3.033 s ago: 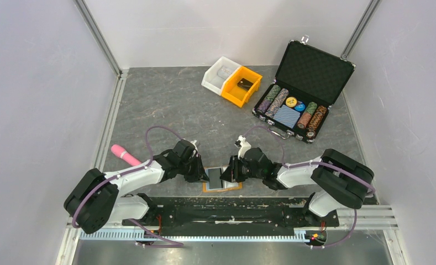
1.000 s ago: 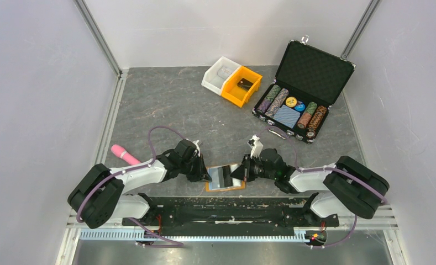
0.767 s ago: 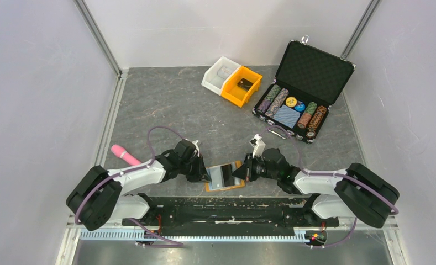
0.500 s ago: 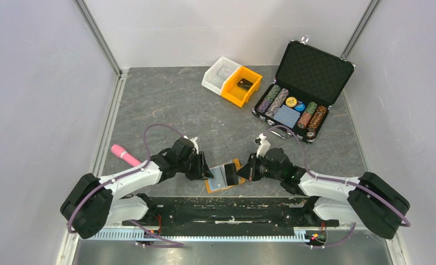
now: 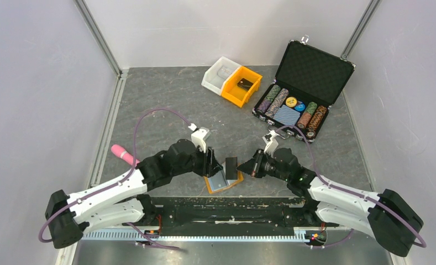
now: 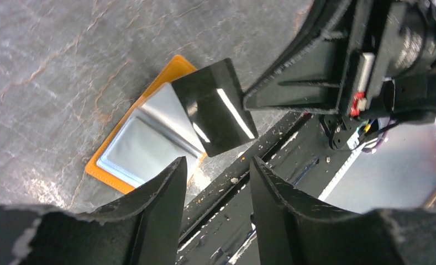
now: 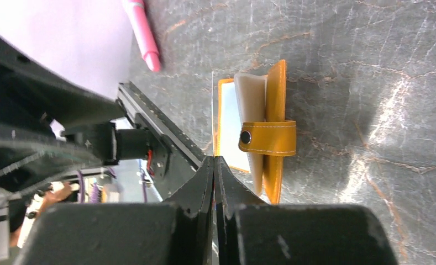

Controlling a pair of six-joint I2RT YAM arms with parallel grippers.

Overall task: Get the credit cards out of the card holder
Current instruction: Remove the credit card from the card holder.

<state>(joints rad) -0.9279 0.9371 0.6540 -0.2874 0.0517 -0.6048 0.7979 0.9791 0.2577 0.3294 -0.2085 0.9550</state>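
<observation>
**Desk:** Where's the holder, and who has what?

**Me:** The flat orange-tan folding card holder (image 5: 222, 182) lies open on the grey marbled bench (image 5: 166, 110). It sits at the near edge, just beside the black mounting rail (image 5: 271, 205), between my two arms. The pale inner panels face up and the snap strap (image 7: 268, 138) lies across one flap. My right pincer (image 5: 247, 168) is clenched on a glossy black credit card (image 5: 231, 167), gripping the middle of one long edge. From the right wrist the card shows edge-on, a thin line running out of the closed fingers.

**Desk:** Why is the left arm so close?

**Me:** My left pincer (image 5: 210, 164) is released, fingers spread, and hangs over the holder's left side. It has let go of the holder and is lifting away. It no longer touches the holder.

**Desk:** Is the card free?

**Me:** All four corners show in the left wrist view, and the card is tilted over the holder's right end. I judge it clear of its pocket. I can't tell whether more cards sit under the pale panels.
</observation>
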